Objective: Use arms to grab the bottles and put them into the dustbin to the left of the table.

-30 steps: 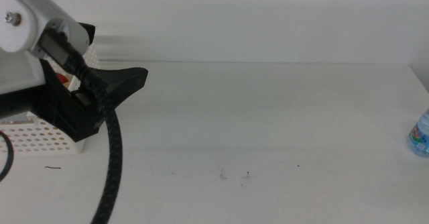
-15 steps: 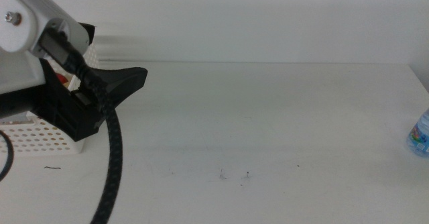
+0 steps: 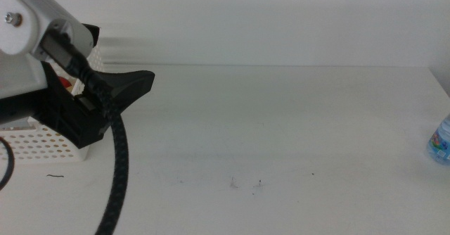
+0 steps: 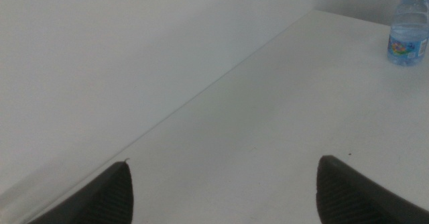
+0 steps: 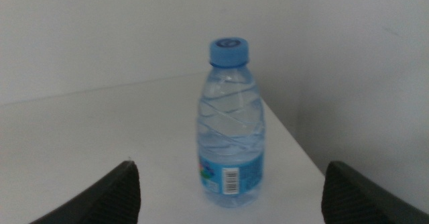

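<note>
Water bottle (image 5: 230, 123) upright near the desk's (image 3: 281, 122) right edge, right gripper (image 5: 228, 190) spread wide before it, empty, left gripper (image 4: 221, 190) wide apart, empty, over the dustbin (image 3: 35, 147) at the left edge.

Plain white wall (image 3: 281, 24) behind; nothing else.

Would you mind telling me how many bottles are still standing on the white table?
1: a small clear plastic water bottle with a blue cap stands upright near the white table's right edge. Others may be hidden behind the left arm.
</note>
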